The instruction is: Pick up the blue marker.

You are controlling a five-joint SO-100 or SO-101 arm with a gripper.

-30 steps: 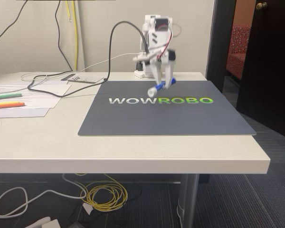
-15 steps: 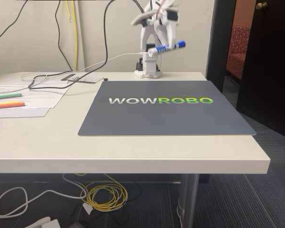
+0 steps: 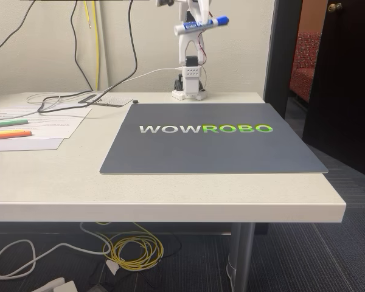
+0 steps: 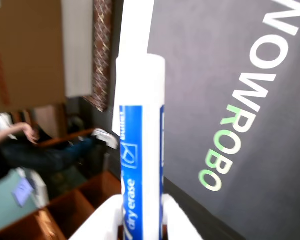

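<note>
The blue marker (image 3: pixel 201 25), with a white barrel and blue cap, hangs nearly level high above the back of the table in the fixed view. My gripper (image 3: pixel 193 24) is shut on it near the top edge of that view, above the arm's base (image 3: pixel 189 85). In the wrist view the blue marker (image 4: pixel 140 150) runs up the middle of the picture. My gripper (image 4: pixel 140 225) clamps its middle between two white fingers (image 4: pixel 104 220). The dark mat lies far below it.
A dark grey WOWROBO mat (image 3: pixel 213 149) covers the middle of the white table (image 3: pixel 170 194). A green marker (image 3: pixel 8 123) and an orange marker (image 3: pixel 9 134) lie on papers at the left. Cables (image 3: pixel 79 97) trail behind. The table's right edge borders a doorway (image 3: pixel 316 73).
The arm has lifted the blue marker from just above the mat to high over its base, and the marker has swung from tilted to nearly level.
</note>
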